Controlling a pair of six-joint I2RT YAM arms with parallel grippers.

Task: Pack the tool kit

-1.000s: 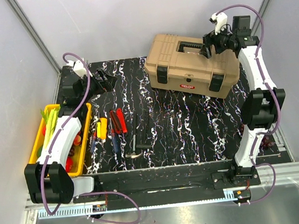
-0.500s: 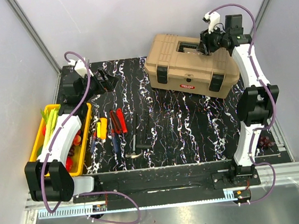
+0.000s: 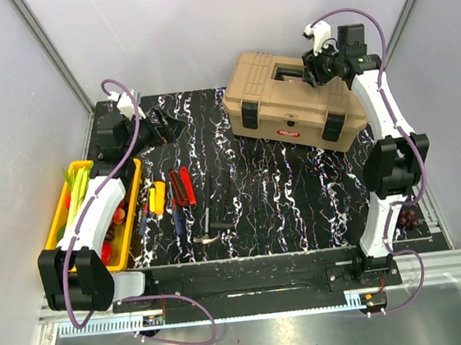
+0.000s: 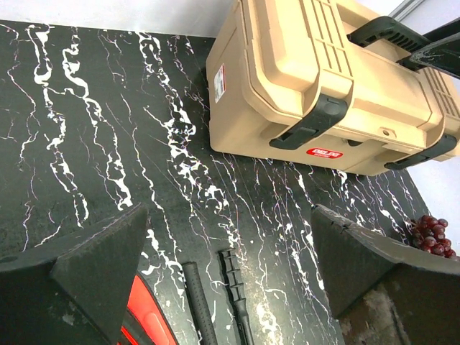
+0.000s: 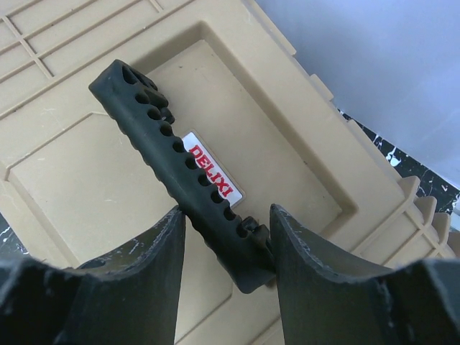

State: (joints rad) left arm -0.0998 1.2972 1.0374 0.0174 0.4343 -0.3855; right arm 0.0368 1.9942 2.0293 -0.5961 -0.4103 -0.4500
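1. The work surface was a black, white-veined table top (image 3: 291, 199) enclosed by plain white walls, with both arm bases bolted at its near edge.
2. At the near left, a yellow tray (image 3: 57, 224) of vegetables sat against the table's left edge.
3. Just beside the tray, the hand tools lay loose in a row on the table: a blue-handled tool (image 3: 143, 221), an orange-handled tool (image 3: 158, 198), red-handled pliers (image 3: 184, 185) and a hammer (image 3: 206, 227). None was inside the box.
4. A bunch of grapes (image 3: 409, 220) lay at the near right, on the table top.
5. The left gripper (image 4: 230, 266) hovered over the far-left part of the table with its jaws spread wide and nothing between them.
6. The tan toolbox (image 3: 290, 113) stood at the far right of the table, lid down, with its two black latches (image 3: 335, 128) on the front face.
7. The right gripper (image 5: 226, 237) was above the lid, jaws closed around one end of the black top handle (image 5: 169, 154), both pads against it.
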